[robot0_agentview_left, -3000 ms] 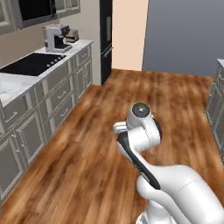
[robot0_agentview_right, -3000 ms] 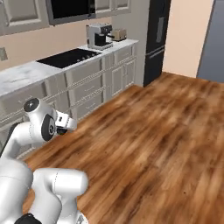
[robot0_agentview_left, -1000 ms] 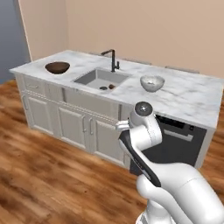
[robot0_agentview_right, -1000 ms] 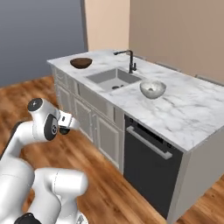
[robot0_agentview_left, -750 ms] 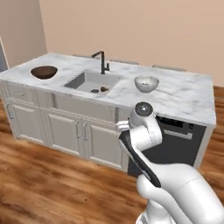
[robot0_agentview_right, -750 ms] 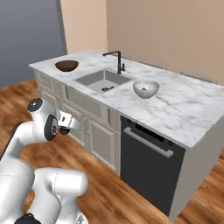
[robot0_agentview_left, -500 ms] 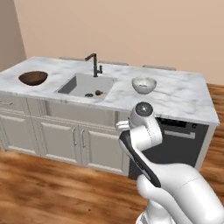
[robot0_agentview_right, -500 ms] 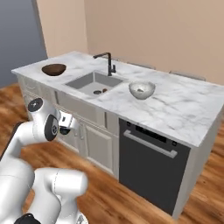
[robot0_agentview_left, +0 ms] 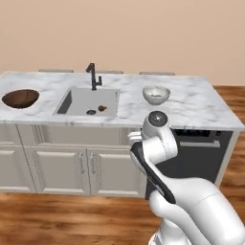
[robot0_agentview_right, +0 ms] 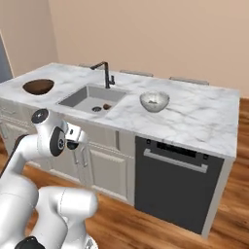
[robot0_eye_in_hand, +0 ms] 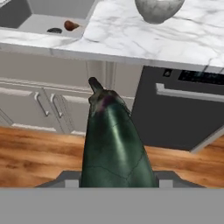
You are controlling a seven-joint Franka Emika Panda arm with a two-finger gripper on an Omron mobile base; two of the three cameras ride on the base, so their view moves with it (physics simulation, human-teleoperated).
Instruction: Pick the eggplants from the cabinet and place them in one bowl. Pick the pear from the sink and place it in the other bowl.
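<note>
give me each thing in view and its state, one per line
eggplant: held in the claw, stem end pointing away
claw: shut on the eggplant
pear: lying in the sink
brown bowl: empty, on the counter
grey bowl: upright on the counter
dishwasher: door closed

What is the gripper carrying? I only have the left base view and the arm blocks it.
Observer: An eggplant, dark and glossy, stem end pointing away from the hand.
Operator: Where's the nearest bowl?
Observer: The white bowl sits on the counter, above the dishwasher.
Operator: And the pear?
Observer: In the sink, beside the drain; hand view shows the pear near the basin's edge.
</note>
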